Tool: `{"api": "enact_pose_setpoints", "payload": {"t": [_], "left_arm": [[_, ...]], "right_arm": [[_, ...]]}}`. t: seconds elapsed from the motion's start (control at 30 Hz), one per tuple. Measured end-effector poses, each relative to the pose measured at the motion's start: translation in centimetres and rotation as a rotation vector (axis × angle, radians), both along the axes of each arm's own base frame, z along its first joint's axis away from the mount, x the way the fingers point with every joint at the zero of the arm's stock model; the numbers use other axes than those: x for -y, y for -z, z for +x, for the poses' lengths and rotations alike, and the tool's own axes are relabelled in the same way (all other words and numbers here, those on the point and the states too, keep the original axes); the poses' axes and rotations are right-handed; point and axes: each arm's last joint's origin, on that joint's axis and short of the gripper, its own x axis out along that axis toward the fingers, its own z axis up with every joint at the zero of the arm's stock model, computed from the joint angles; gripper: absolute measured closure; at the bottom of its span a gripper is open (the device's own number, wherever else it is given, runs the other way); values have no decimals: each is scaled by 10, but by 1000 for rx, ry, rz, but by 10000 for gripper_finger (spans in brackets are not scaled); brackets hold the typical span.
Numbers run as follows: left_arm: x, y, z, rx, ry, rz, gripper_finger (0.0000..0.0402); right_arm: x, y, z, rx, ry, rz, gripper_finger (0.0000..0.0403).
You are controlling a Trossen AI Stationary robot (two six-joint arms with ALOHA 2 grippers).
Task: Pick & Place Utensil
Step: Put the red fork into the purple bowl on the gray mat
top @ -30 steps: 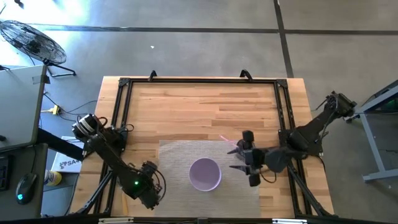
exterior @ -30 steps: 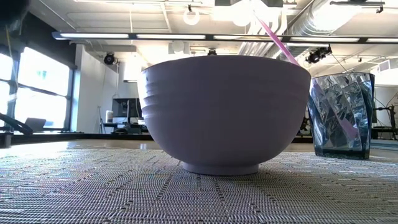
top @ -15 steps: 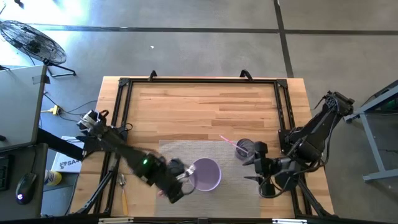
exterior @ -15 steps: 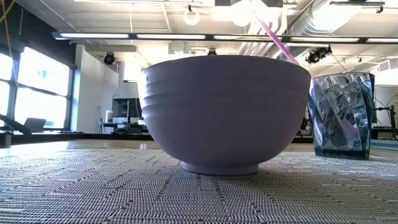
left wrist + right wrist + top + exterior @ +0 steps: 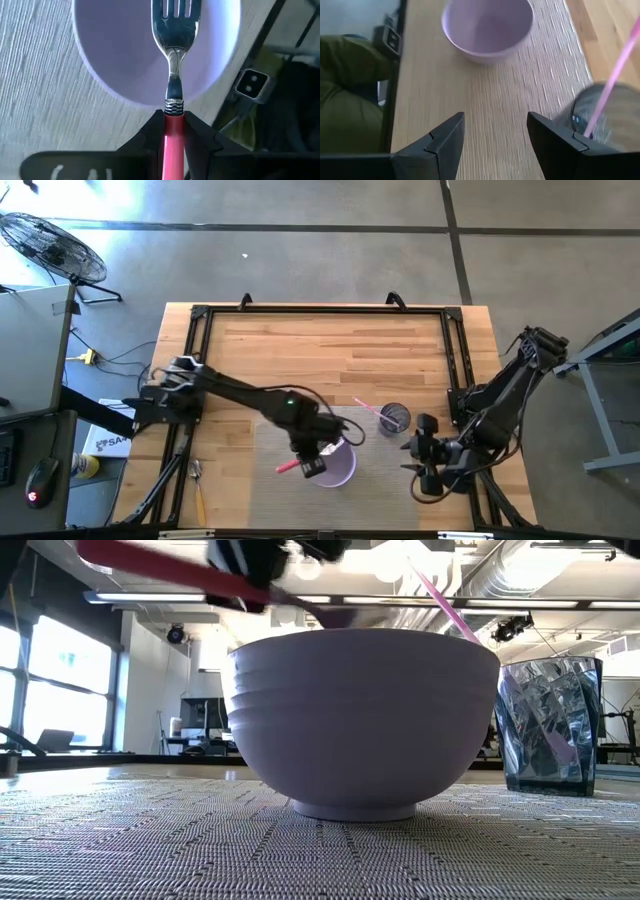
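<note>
While readable writing shows on a box left of the bench, the left gripper is clenched on a red-handled fork over the lilac bowl, tines above its empty inside. Bowl sits on the woven mat near the bench's front edge. Glass holding a pink straw stands just beside the bowl. Right gripper waits with fingers spread at the mat's right edge. Spoon lies on the bench's left side.
</note>
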Motion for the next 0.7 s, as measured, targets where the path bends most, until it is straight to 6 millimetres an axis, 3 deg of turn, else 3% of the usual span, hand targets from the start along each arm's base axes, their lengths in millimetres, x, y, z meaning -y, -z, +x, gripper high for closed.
{"api": "enact_pose_setpoints", "payload": {"t": [0.1,0.37,0.7], "left_arm": [[0,9,10,-72,45,32,355],[18,27,22,-69,172,101,355],[16,28,25,-27,153,201,355]], "right_arm": [[2,9,-2,-25,36,20,194],[2,18,-3,-45,36,29,194],[1,16,-1,-19,24,33,194]]}}
